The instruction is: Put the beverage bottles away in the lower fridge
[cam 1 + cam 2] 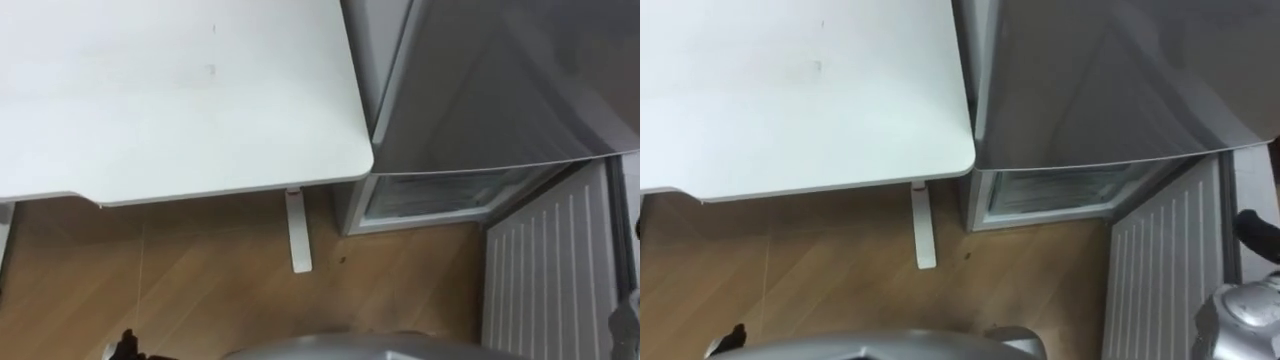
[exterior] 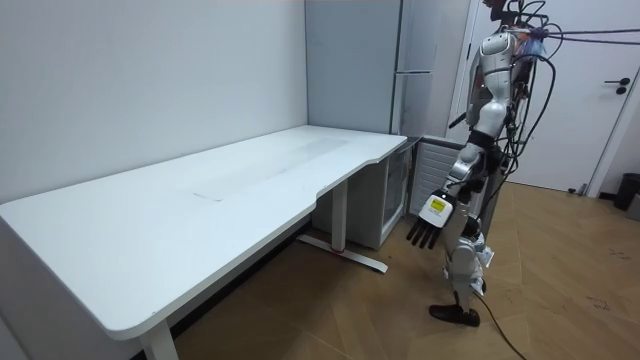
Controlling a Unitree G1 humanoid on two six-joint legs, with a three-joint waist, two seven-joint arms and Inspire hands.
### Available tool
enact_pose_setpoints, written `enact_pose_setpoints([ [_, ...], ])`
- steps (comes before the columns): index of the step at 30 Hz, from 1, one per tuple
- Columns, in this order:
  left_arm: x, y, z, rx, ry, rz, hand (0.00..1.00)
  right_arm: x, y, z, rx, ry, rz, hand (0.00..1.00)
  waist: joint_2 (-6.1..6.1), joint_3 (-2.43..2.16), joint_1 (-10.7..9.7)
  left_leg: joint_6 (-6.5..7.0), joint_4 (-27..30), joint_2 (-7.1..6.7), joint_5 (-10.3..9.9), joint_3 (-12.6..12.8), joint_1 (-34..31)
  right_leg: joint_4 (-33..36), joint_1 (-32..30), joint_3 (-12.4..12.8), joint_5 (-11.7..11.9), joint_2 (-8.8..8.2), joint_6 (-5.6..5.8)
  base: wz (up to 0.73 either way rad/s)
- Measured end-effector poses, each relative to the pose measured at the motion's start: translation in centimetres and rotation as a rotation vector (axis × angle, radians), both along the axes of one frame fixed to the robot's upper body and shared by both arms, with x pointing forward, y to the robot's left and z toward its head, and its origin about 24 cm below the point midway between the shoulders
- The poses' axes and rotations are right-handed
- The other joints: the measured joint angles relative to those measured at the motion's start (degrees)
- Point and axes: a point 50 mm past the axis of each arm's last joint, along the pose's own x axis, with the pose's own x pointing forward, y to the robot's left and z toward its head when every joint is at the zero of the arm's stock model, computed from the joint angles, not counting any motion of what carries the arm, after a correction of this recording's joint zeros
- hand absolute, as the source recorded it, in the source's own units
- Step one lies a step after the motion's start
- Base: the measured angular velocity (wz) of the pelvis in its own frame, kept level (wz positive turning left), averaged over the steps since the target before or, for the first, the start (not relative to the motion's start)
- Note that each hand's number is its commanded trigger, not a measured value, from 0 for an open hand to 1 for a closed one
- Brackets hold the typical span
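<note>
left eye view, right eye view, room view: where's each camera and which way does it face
Left eye view: on the robot's head, looking down at the table corner, the fridge with lower door open, floor; torso at bottom edge.
Right eye view: beside it, same scene; right arm lower right.
Room view: beyond the table's far end, facing the fridge; robot standing, left hand hanging open.
All share table and fridge.

Head eyes look down on table (image 1: 180,90) and fridge (image 1: 490,80); room camera sees both.
</note>
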Motion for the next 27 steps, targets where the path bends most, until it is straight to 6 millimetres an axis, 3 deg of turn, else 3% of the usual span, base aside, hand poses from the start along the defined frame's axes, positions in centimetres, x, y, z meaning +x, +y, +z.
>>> enact_pose_setpoints([
  [14,0.8,1.0,0.8,0.022,-0.022,-0.038,0.0,-8.5,-1.9,-4.5,0.348,-0.002,-0.479,0.0,-0.49,-0.17,-2.1,0.05,-0.1,0.1,0.0,-0.5,-0.6,0.0,-0.4,0.1,0.0,0.18,-0.05,0.01],
  [22,1.1,1.7,1.0,0.022,-0.004,-0.047,0.0,-10.0,-1.6,-6.0,0.542,-0.077,-0.535,0.0,-1.74,-0.05,-2.9,0.03,0.0,0.22,0.0,-0.5,0.0,-0.1,0.1,0.9,0.1,0.42,-0.16,-0.02],
  [27,1.3,1.6,0.9,-0.013,0.023,-0.064,0.0,-10.3,-0.8,-7.0,0.676,-0.097,-0.437,0.0,-2.19,-0.05,-2.3,0.02,0.0,0.52,0.0,-0.7,-0.1,-0.1,0.0,0.9,0.5,0.73,-0.46,-0.01],
])
